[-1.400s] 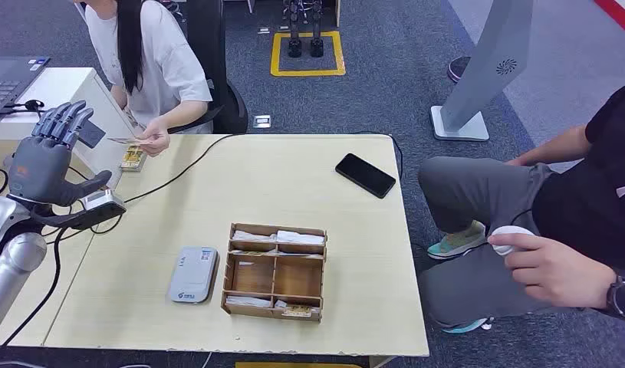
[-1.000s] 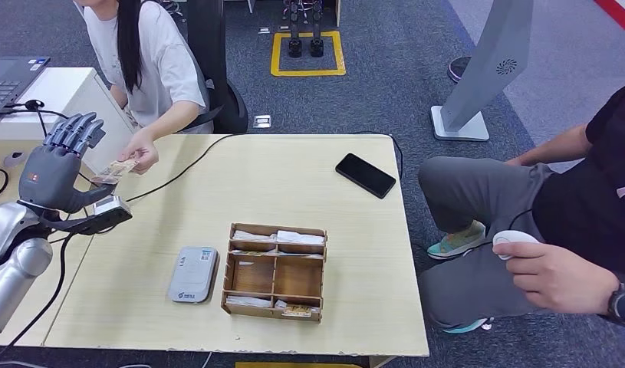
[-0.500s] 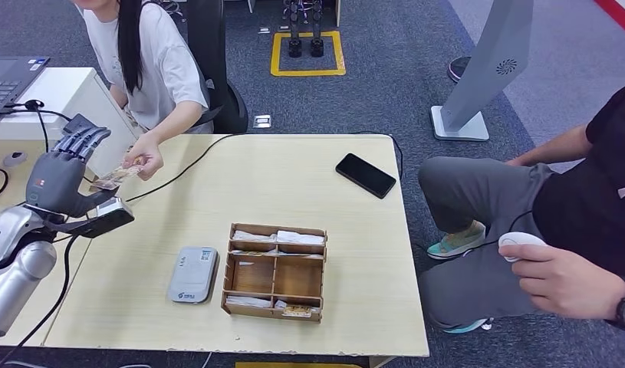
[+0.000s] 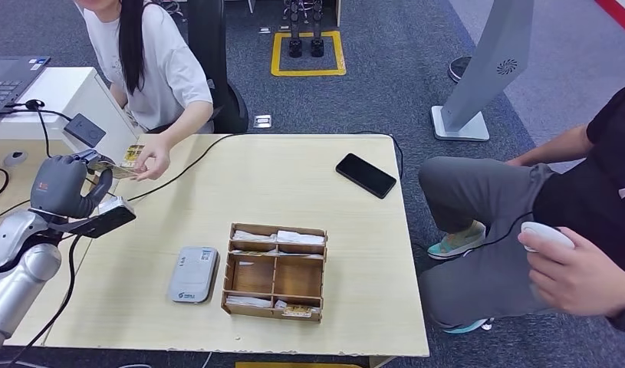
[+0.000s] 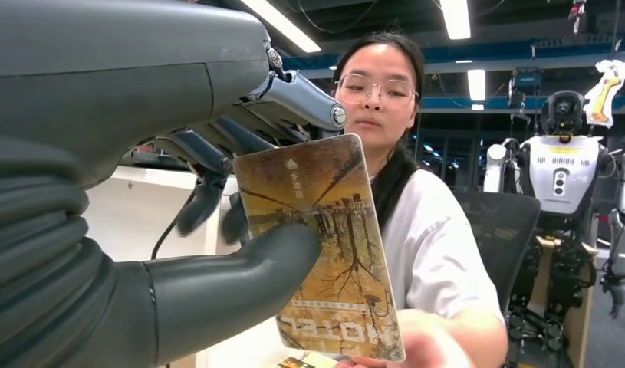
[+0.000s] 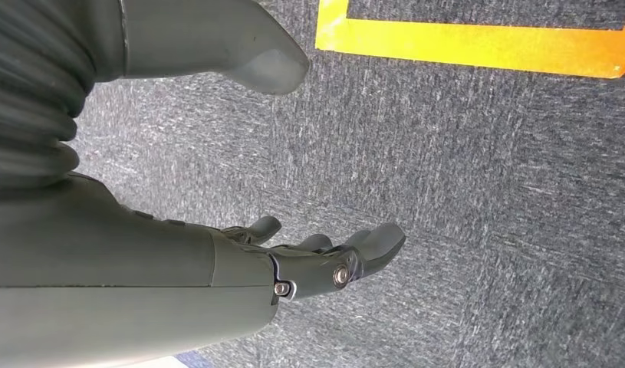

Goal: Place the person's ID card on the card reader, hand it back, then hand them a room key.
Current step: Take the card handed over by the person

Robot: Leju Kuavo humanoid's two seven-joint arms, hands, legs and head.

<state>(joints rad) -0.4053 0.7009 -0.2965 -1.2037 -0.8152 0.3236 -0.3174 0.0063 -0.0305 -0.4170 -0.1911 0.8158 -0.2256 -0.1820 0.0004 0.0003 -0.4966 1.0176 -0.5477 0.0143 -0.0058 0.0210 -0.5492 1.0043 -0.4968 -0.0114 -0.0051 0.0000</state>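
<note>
The hotel room key card [image 5: 324,245], printed with a brown tree picture, is pinched between the thumb and fingers of my left hand [image 4: 64,186] at the table's far left corner. In the head view the key card [image 4: 103,165] pokes out past my fingers, and the seated person's hand [image 4: 152,160] still touches its other end. The grey card reader [image 4: 192,274] lies flat near the table's front. Beside it stands a wooden divided box [image 4: 274,271] holding room key cards. My right hand [image 6: 324,257] hangs over the carpet, its fingers apart and holding nothing.
A black phone [image 4: 365,175] lies at the far right of the table [image 4: 294,184]. A small stack of cards [image 4: 130,156] sits by the person's hand. Cables run along the left edge. Another person [image 4: 570,230] sits on the right holding a white device.
My left hand came down from an open, raised pose to meet the card the person held out, and its fingers closed on it.
</note>
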